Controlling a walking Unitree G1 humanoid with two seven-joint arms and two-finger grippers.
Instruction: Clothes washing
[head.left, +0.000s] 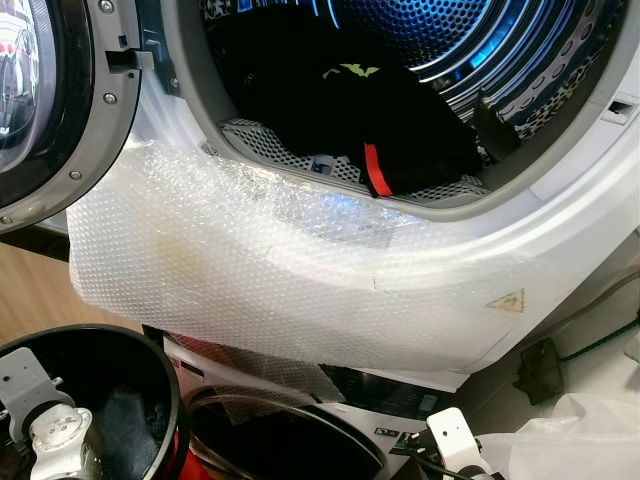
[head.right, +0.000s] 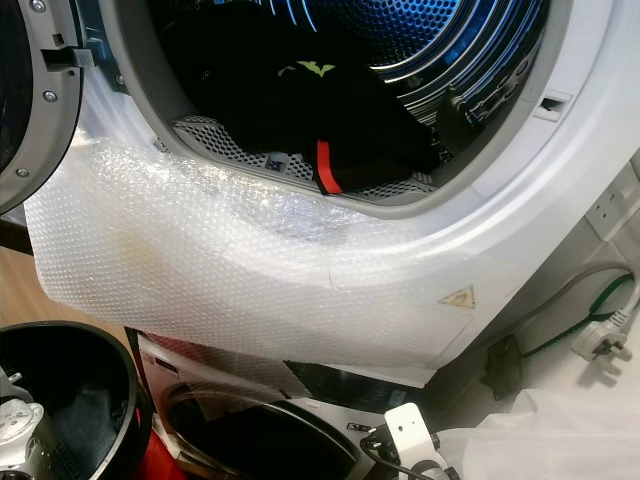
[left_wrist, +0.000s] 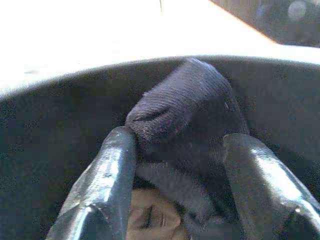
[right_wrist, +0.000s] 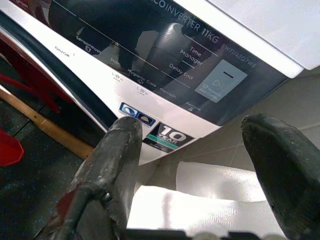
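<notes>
White front-loading drum machine (head.left: 560, 230) stands stacked above a second white washing machine (right_wrist: 165, 105), round opening wide, grey-rimmed glass door (head.left: 50, 110) swung out to the robot's left. Inside the perforated steel drum, lit blue at the back, lies a heap of black clothes (head.left: 340, 110) with a red strip and a small yellow-green mark, resting against the lower lip of the opening. Sheet of clear bubble wrap (head.left: 250, 270) drapes over the machine's front below the opening. Yellow warning triangle sticker (head.left: 507, 300) low on the right of the panel.

Left gripper (left_wrist: 180, 150) is down inside a round black bucket (head.left: 150, 370) at lower left; its two black fingers are spread open around a dark navy ribbed cloth (left_wrist: 185, 115), one finger on each side, touching the fabric.

Right gripper (right_wrist: 200, 165) hangs low at the right, fingers spread apart and grasping nothing, facing the lower machine's dark control panel (right_wrist: 150, 50). White plastic sheeting (right_wrist: 200, 200) lies beneath it.
</notes>
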